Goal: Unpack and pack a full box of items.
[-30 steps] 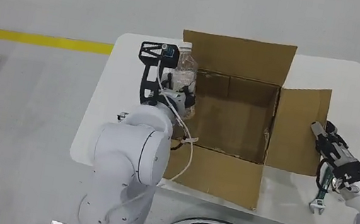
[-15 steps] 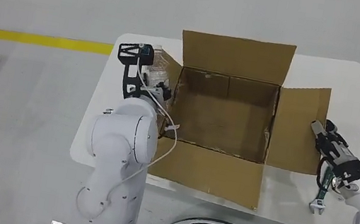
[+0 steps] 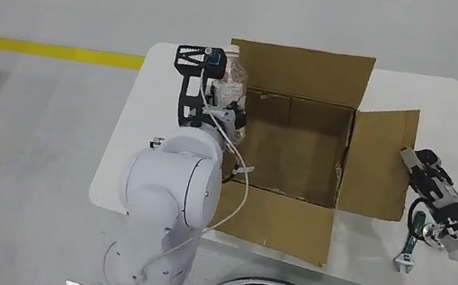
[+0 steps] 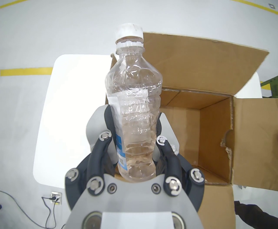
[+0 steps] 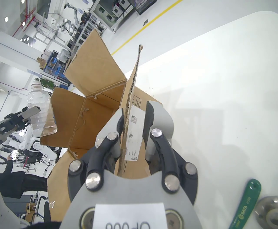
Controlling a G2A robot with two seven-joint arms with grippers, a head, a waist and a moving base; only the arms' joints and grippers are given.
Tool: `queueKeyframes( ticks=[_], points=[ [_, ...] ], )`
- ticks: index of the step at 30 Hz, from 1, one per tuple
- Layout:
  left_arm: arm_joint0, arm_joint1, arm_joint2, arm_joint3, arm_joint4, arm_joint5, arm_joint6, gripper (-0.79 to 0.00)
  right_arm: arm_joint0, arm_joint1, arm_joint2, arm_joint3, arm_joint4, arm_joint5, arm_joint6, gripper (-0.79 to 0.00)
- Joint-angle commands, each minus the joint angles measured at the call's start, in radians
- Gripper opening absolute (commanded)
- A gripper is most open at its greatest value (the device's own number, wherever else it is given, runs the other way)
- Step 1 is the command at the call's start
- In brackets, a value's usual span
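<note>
Two arms are busy at the cardboard box (image 3: 300, 71) on the white table (image 3: 146, 138). The left gripper (image 4: 134, 121) has its jaws closed around the lower half of a clear plastic water bottle (image 4: 133, 86), with the cap pointing away from the wrist. From above, the bottle (image 3: 232, 84) hangs over the box's far left corner, just at the rim. The right gripper (image 5: 133, 121) straddles the edge of the box's right flap. One pad touches the cardboard and there is a gap on the other side, so those jaws look parted rather than clamped.

Inside the box I see bare cardboard floor, so I take this as the packing half. I would carry the bottle fully inside the left wall, lower it until it is supported near that corner, and only then release. Steadying the right flap outward should keep the opening clear.

The bottle is thin and ribbed, with a white cap and a torn label. It would likely dent under a hard squeeze. I cannot tell whether it holds any liquid. A green-handled wrench (image 3: 410, 246) lies on the table beside the right arm.
</note>
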Motion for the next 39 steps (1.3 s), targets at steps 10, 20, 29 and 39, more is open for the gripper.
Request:
queueKeyframes(
  ticks=[10, 20, 29, 39],
  points=[
    [-0.009, -0.016, 0.134, 0.160, -0.016, -0.047, -0.049, -0.785, -0.035, 0.010, 0.142, -0.063, 0.041, 0.020, -0.064, 0.000],
    [-0.040, -0.026, 0.148, 0.391, 0.082, -0.034, -0.050, -0.785, -0.063, 0.017, 0.156, -0.087, 0.052, 0.017, -0.085, 0.000],
    [-0.079, -0.037, 0.120, 0.511, 0.105, -0.008, -0.078, -0.533, -0.080, 0.023, 0.155, -0.090, 0.046, 0.017, -0.092, 0.000],
    [-0.104, -0.046, 0.090, 0.552, 0.125, 0.001, -0.080, 0.000, -0.116, 0.033, 0.163, -0.092, -0.007, 0.007, -0.052, 0.000]
  ],
)
